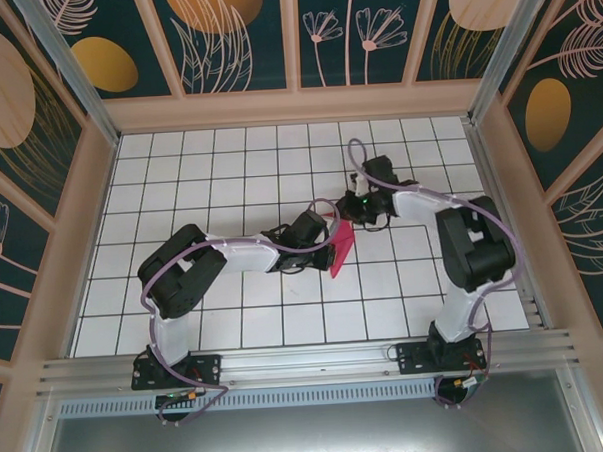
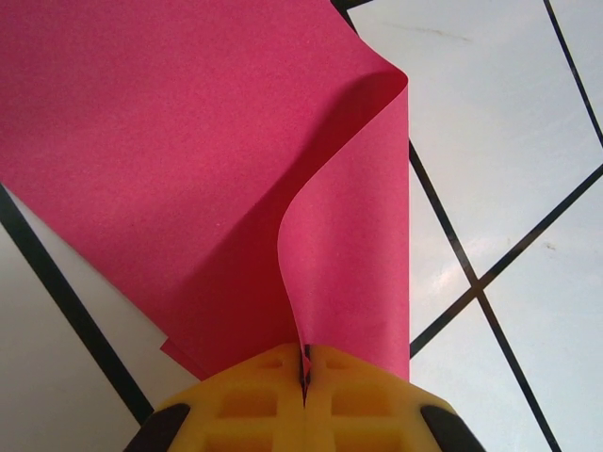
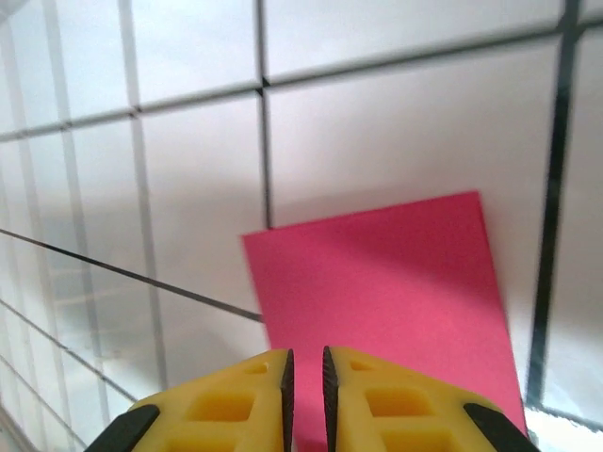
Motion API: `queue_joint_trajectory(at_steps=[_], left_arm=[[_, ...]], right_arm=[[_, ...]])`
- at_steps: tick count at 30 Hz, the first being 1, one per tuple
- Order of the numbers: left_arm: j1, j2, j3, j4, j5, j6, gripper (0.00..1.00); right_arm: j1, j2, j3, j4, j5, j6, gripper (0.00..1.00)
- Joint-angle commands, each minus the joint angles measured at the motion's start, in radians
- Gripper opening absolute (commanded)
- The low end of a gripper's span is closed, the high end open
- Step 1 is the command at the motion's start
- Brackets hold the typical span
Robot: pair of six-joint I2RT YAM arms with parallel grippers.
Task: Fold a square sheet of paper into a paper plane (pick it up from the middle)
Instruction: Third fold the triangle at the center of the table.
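The square sheet of paper (image 1: 343,249) is magenta-pink and stands partly lifted off the tiled table near its middle. My left gripper (image 1: 323,235) is shut on it. In the left wrist view the yellow jaws of that gripper (image 2: 306,363) pinch a raised fold of the sheet (image 2: 188,169), which curls upward while the rest lies flat. My right gripper (image 1: 350,212) hovers at the sheet's far end. Its jaws (image 3: 305,363) stand a narrow gap apart, with the flat pink sheet (image 3: 396,282) just beyond them and nothing visibly gripped.
The white table with black grid lines (image 1: 229,179) is fenced by wooden walls (image 1: 296,106) at the back and sides. A metal rail (image 1: 307,361) at the near edge carries both arm bases.
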Motion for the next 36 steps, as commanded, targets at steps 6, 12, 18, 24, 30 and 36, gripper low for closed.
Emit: queue_joint_trajectory(at_steps=[6, 12, 18, 24, 30, 36], left_arm=[[0.006, 0.025, 0.002, 0.01, 0.017, -0.005, 0.06], [0.006, 0.012, -0.003, 0.008, 0.023, -0.002, 0.06], [0.007, 0.021, 0.011, 0.001, 0.038, 0.003, 0.06], [0.006, 0.014, 0.005, -0.005, 0.028, 0.004, 0.06], [0.007, 0.018, 0.007, -0.001, 0.031, 0.001, 0.06], [0.007, 0.02, 0.006, -0.002, 0.031, -0.001, 0.06]], right_arm=[[-0.066, -0.322, -0.263, 0.081, -0.052, 0.1, 0.06], [-0.036, -0.44, -0.51, 0.234, -0.189, 0.242, 0.0], [0.05, -0.413, -0.558, 0.301, -0.212, 0.292, 0.0], [0.131, -0.34, -0.536, 0.305, -0.131, 0.304, 0.0], [0.139, -0.312, -0.562, 0.333, -0.156, 0.305, 0.0], [0.146, -0.27, -0.558, 0.363, -0.196, 0.305, 0.0]])
